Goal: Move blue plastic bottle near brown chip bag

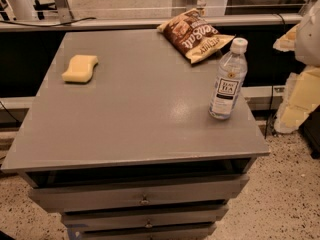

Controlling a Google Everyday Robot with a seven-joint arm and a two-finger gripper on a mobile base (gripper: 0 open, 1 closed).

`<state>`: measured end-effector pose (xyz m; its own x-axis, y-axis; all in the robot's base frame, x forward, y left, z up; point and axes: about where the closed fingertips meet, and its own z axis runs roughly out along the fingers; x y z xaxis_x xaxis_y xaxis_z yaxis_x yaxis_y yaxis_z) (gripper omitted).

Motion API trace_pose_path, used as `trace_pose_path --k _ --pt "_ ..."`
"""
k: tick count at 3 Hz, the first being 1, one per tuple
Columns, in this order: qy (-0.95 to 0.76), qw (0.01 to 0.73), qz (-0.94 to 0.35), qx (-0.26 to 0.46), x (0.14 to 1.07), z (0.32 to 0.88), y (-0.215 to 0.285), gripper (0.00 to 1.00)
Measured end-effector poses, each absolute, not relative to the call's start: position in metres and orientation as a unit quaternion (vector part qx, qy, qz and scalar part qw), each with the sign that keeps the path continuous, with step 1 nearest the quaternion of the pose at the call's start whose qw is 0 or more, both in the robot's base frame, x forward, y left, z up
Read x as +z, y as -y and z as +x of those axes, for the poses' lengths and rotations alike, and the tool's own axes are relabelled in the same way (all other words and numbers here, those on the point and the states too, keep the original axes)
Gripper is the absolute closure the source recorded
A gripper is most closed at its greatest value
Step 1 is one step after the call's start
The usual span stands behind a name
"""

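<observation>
The blue plastic bottle (228,79) stands upright near the table's right edge. It is clear, with a white cap and a white-and-dark label. The brown chip bag (195,35) lies flat at the back of the table, a short way behind and left of the bottle, not touching it. My gripper (296,106) shows as pale cream and white shapes at the right edge of the view. It is off the table, to the right of the bottle and apart from it, and holds nothing that I can see.
A yellow sponge (80,68) lies at the back left of the grey table (135,114). Drawers sit under the table's front edge. A rail and a glass wall run behind the table. Speckled floor lies to the right.
</observation>
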<state>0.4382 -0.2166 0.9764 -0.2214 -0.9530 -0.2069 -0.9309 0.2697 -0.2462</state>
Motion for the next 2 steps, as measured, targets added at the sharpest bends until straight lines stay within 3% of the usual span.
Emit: trace_pose_path --k 2 --pt "-0.783 0.201 -0.589 -0.026 0.969 0.452 0.222 0.00"
